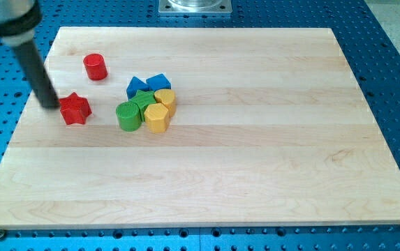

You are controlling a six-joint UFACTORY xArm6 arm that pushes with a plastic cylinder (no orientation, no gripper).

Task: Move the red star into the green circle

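- My tip (49, 104) sits on the counter (255, 153) just to the view's left of the red star (75, 109), touching it or nearly so; the contact itself cannot be made out.
- The rod rises from there toward the view's top-left corner, where its thick dark upper part is blurred.
- There is no hand on this arm, only the bare rod, so nothing is grasped.
- The red star lies flat in the left part of the counter, apart from every other block.
- The green circle (128, 116) stands to the view's right of the red star, with a bare strip of wood between the two; nothing lies in that strip.
- The green circle is the left end of a tight cluster: a second green block (144, 102) touches it up and to the right of it.
- A yellow hexagonal block (157, 118) sits right beside the green circle on its right, with another yellow block (165, 98) just above that one.
- Two blue blocks (137, 86) (158, 81) close the cluster on its top side, farther from the red star.
- A red cylinder (95, 67) stands alone above the red star, slightly to its right, well apart from the cluster.
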